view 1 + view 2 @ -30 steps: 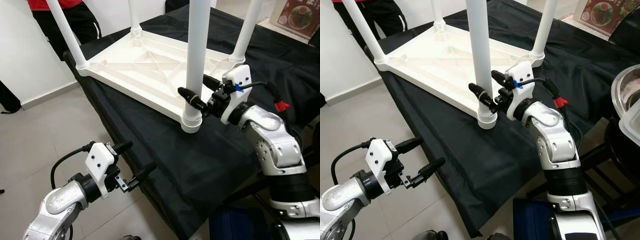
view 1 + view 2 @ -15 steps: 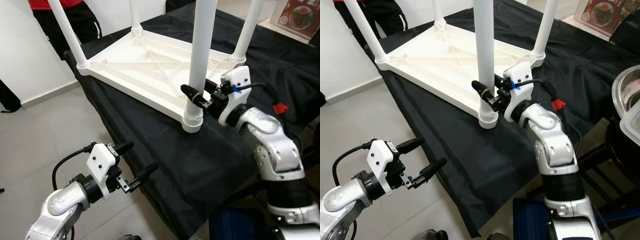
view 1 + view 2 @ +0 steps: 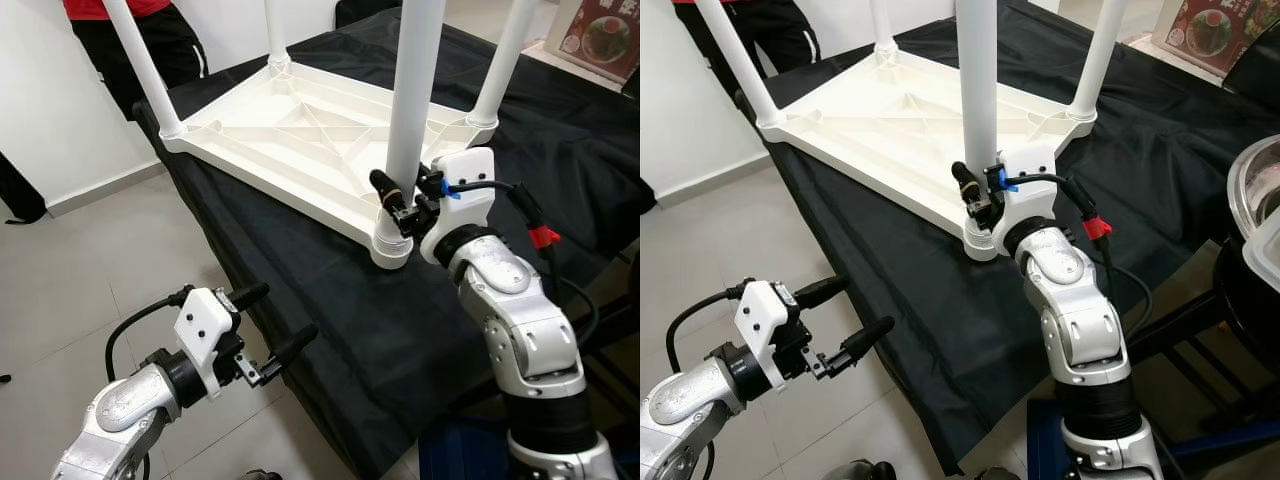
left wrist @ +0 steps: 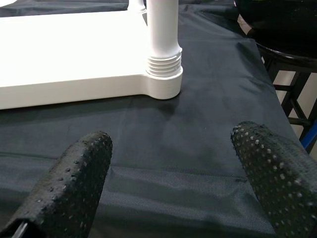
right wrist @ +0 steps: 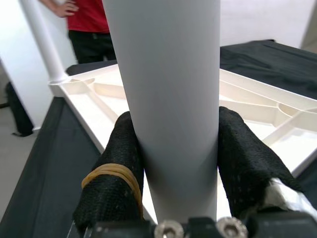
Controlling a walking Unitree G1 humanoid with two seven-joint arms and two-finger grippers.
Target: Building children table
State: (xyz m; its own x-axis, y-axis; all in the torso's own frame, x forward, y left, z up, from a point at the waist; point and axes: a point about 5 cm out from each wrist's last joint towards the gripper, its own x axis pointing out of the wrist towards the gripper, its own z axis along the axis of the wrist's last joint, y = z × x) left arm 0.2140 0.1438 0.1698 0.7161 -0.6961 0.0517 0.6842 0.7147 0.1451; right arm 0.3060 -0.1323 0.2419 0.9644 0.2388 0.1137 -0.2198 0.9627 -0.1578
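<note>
A white plastic children's table (image 3: pixel 290 130) lies upside down on a bench draped in black cloth (image 3: pixel 330 290), its legs pointing up. My right gripper (image 3: pixel 400 192) is shut on the near leg (image 3: pixel 415 90) just above its threaded socket (image 3: pixel 390 250). In the right wrist view both black fingers (image 5: pixel 119 163) press against the sides of that leg (image 5: pixel 168 74). My left gripper (image 3: pixel 280 315) hangs open and holds nothing, low in front of the bench's near edge. Its wrist view looks across the cloth at the same leg socket (image 4: pixel 163 59).
A person in a red top and black trousers (image 3: pixel 150 30) stands behind the bench's far left corner. A metal bowl (image 3: pixel 1255 190) and a black stool (image 4: pixel 277 29) stand to the right. A picture box (image 3: pixel 600 35) lies at the far right. Grey tiled floor (image 3: pixel 70 270) lies to the left.
My right gripper, whose fingers straddled the near leg with a gap, has moved in and shut on it, the arm swinging closer. The left gripper has barely moved.
</note>
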